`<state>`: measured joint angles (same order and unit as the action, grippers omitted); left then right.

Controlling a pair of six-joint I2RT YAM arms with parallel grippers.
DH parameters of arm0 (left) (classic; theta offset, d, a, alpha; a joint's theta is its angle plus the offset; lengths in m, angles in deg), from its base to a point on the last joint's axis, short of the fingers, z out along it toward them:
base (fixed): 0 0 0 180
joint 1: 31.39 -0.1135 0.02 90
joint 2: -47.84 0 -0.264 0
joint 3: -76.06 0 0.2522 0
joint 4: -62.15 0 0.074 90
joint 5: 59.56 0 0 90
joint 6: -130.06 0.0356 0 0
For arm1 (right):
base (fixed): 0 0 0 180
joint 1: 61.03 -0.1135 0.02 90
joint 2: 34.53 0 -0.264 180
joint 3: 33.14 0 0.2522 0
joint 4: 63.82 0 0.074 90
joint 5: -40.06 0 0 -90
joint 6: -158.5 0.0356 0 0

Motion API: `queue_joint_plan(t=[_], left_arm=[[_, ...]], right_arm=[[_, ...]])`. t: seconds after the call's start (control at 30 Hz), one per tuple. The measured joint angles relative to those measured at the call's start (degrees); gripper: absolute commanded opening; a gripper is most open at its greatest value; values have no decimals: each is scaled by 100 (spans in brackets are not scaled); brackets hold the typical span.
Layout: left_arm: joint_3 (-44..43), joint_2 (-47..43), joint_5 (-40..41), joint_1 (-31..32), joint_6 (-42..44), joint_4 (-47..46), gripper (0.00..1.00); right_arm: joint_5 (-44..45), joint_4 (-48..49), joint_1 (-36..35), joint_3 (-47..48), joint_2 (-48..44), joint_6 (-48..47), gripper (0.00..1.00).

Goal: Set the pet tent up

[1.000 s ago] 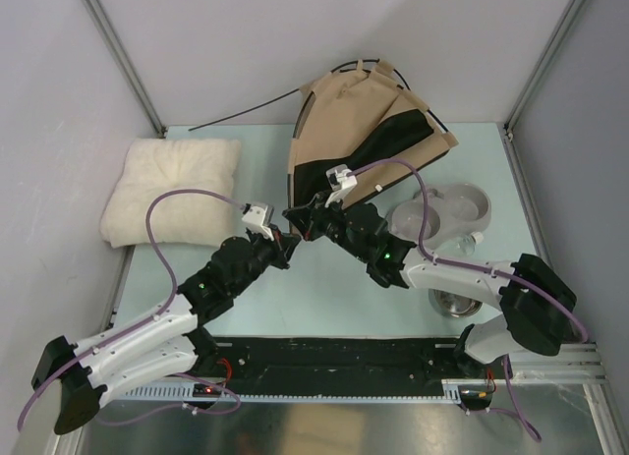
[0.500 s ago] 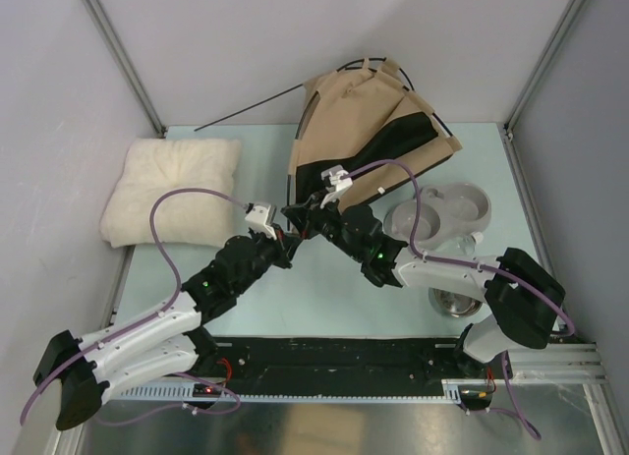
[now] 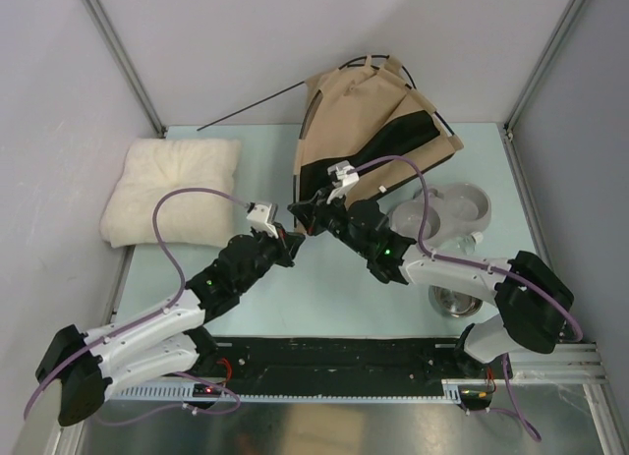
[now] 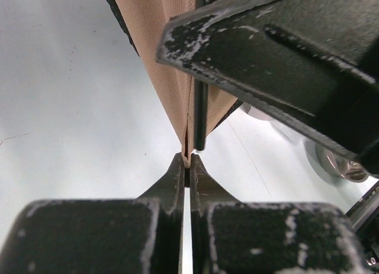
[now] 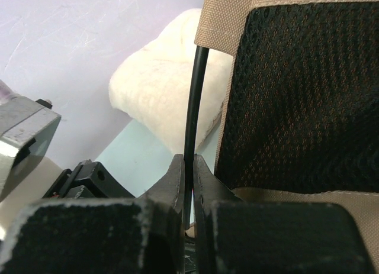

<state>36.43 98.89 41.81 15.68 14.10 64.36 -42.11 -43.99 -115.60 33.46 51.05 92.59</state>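
One tent [image 3: 366,116] is sitting at the far middle of the table [image 3: 334,288], a tan shell with black panels, leaning up toward the back wall. Its near-left corner is hanging down to where the two grippers are meeting. One thin dark pole [image 3: 251,106] is sticking out of it to the far left, over the table's far edge.

The left gripper [image 3: 293,235] is reaching in from the near left. In its wrist view the two fingers [image 4: 175,174] are pressing tight together on the tip of the tan fabric [image 4: 169,61] (only the very corner is caught between them). A black pole end [image 4: 200,108] is hanging just beside that corner.

The right gripper [image 3: 309,215] is coming in from the near right, just above the left one. Its fingers [image 5: 204,179] are closing on one pole [image 5: 194,96], which is running up along the edge of the black mesh [image 5: 302,90].

One fluffy cream cushion [image 3: 172,190] is lying at the far left, well apart from the tent. On the right, one grey feeder [image 3: 470,193] with two hollows is sitting near the tent, and one steel bowl [image 3: 452,305] is showing partly under the right arm.
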Motion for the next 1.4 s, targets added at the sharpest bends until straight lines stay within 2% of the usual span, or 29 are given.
queue_joint_plan(t=[1.4], left_arm=[[-2,105,-105,-22,-7,94,0]], right_arm=[[-61,-170,70,2,109,101,0]])
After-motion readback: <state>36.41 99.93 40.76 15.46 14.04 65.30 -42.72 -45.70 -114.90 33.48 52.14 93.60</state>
